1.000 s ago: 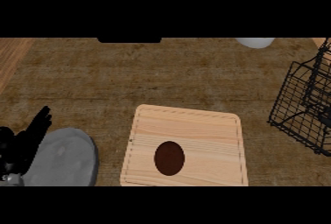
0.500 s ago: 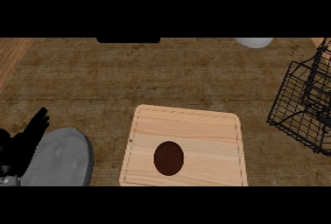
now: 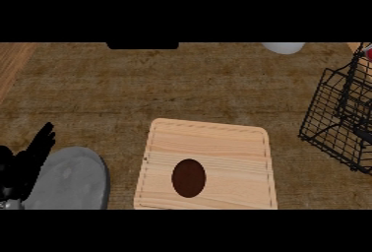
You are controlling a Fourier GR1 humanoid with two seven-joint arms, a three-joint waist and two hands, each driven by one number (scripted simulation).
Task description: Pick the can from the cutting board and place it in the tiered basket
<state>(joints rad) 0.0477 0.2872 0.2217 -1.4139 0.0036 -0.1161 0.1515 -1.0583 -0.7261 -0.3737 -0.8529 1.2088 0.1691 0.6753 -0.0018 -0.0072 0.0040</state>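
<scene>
A: Ok, where's your can (image 3: 188, 177)?
B: At the right edge, above the tiered basket, only a bit of red showing. Tiered basket (image 3: 341, 123) sits at your right.
A: Hands?
B: Your left hand (image 3: 25, 162) rests at the left edge, fingers straight, holding nothing.

Kitchen, by the look of it. Worktop (image 3: 181, 83) w/ mottled brown stone-like finish fills most of the view. Light wooden cutting board (image 3: 210, 147) lies flat on it, lower centre, a flat dark brown oval lying on the board, seen from above. Black wire tiered basket (image 3: 341, 123) sits at right edge, typical countertop storage. White rounded item (image 3: 283, 47) at top edge, prob. a bowl or cup, cut off. Strip of wood surface (image 3: 13, 64) at far left.
</scene>
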